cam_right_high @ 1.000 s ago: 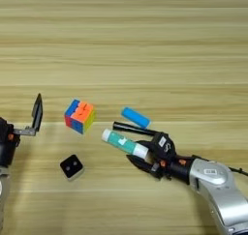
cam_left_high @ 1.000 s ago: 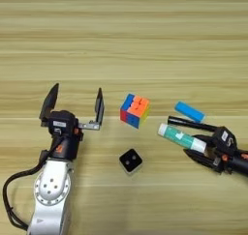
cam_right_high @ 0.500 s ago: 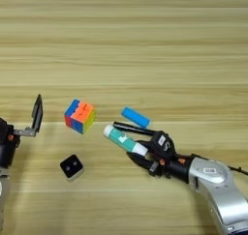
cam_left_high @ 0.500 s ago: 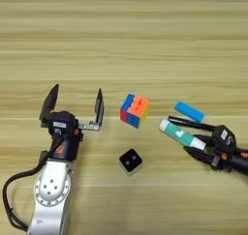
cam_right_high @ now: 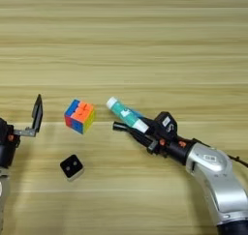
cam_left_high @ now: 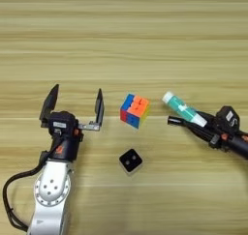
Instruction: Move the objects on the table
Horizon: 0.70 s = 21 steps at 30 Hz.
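Right end effector point(cam_right_high: 127, 124) is pinching the glue stick point(cam_right_high: 127, 115), tilted over the worktop point(cam_left_high: 145, 36). Left end effector point(cam_left_high: 75, 106) just sits spread wide, holding nothing, beside the puzzle cube point(cam_left_high: 134, 110).

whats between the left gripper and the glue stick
The multicoloured puzzle cube sits between the open left gripper and the glue stick held by the right gripper; the left eye view shows it.

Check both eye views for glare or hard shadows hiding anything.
Left eye view: even light, no glare on the table, faint soft shadow by the black cube, open left gripper whole. Right eye view: same light; the edge crops that gripper to one finger; the right gripper, shut on the glue stick, leaves both its ends in view.
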Motion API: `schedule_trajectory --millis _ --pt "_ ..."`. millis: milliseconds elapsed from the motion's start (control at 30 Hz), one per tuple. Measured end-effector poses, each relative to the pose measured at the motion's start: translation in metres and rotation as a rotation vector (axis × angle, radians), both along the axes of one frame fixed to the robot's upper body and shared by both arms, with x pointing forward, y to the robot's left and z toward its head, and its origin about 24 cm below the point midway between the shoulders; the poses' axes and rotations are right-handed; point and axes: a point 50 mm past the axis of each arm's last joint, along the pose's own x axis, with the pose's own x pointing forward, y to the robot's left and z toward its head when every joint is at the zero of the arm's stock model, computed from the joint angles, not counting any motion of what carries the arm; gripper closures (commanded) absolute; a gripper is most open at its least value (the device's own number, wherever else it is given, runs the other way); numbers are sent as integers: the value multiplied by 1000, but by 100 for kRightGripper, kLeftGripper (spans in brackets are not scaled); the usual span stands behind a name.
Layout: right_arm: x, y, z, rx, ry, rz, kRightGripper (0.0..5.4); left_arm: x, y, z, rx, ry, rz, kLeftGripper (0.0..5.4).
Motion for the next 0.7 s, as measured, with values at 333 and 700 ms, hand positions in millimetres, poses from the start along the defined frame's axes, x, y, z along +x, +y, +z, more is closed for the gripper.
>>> schedule_trajectory --millis 333,700 --pt "17 -35 18 -61 -55 -105 370 0 0 0 -1 -1 1 0" --pt "27 -77 10 -182 -24 -193 370 0 0 0 0 0 1 0"
